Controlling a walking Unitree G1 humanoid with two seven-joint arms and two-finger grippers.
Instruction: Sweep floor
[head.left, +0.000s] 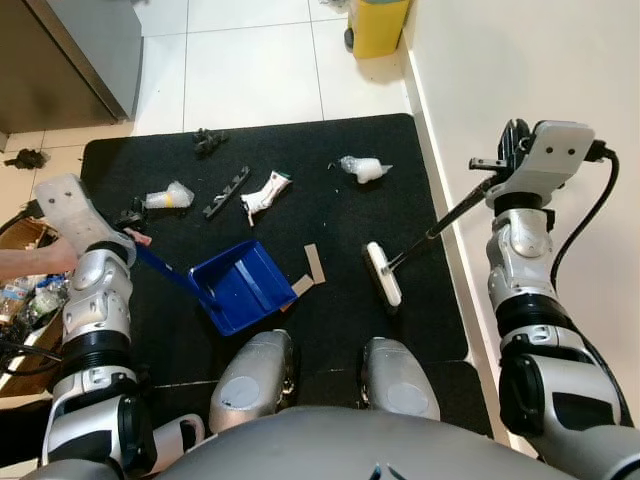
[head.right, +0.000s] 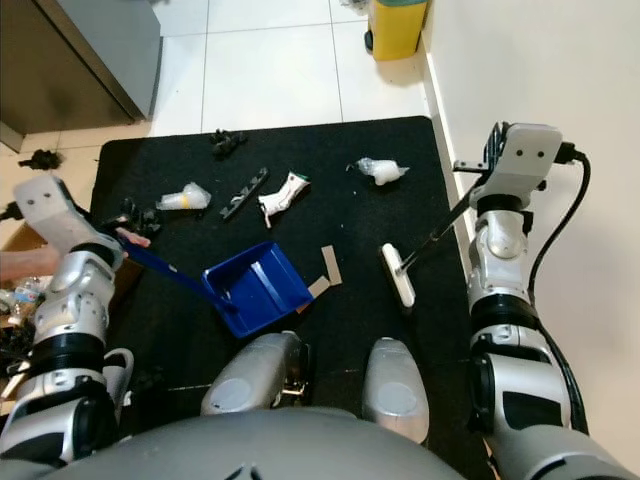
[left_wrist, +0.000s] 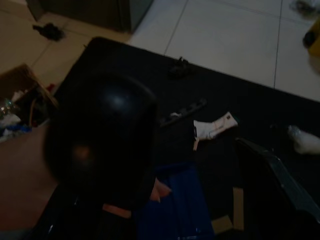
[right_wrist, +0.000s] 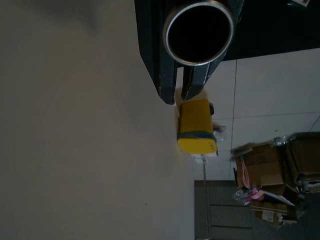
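A blue dustpan (head.left: 240, 285) rests on the black mat (head.left: 400, 140) in front of my feet, mouth toward the broom. My left gripper (head.left: 133, 240) is open around its handle at the mat's left edge. A broom with a white head (head.left: 383, 273) stands on the mat to the right. Its dark stick runs up to my right gripper (head.left: 488, 172), which is shut around it by the wall; the stick's hollow end (right_wrist: 199, 32) shows between the fingers. Litter lies beyond the pan: cardboard scraps (head.left: 314, 263), a white wrapper (head.left: 265, 192), a plastic cup (head.left: 168, 197), a black strip (head.left: 226, 191) and a clear wad (head.left: 362, 169).
A person's hand (head.left: 35, 262) reaches in at the left near my left arm, over a box of clutter. A yellow bin (head.left: 378, 25) stands against the white wall (head.left: 520, 60) on the right. A steel cabinet (head.left: 70, 55) is at the far left.
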